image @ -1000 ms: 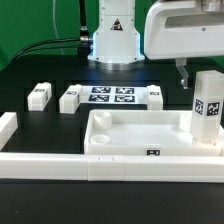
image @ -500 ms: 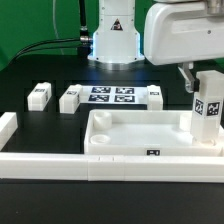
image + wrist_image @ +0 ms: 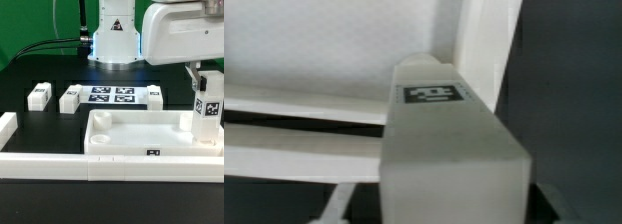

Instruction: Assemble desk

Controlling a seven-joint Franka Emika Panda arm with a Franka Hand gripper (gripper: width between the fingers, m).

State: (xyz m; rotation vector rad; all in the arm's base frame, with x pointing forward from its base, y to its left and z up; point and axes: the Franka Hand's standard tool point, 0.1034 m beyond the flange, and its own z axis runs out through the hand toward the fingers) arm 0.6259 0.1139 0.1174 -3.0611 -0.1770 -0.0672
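White plastic leg (image 3: 207, 108) stands upright at the right end of the tabletop (image 3: 125, 138), on the exterior view's right. Its long axis is vertical and its top sits right under my gripper (image 3: 198, 74). The jaws clamp it. I read no brand or words, only black-and-white tags on the leg and on the tabletop's near edge.

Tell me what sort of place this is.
Probably a robotics lab test bench: a robot arm at a black table, a marker board of printed tags, and tagged white furniture parts like the upright leg.
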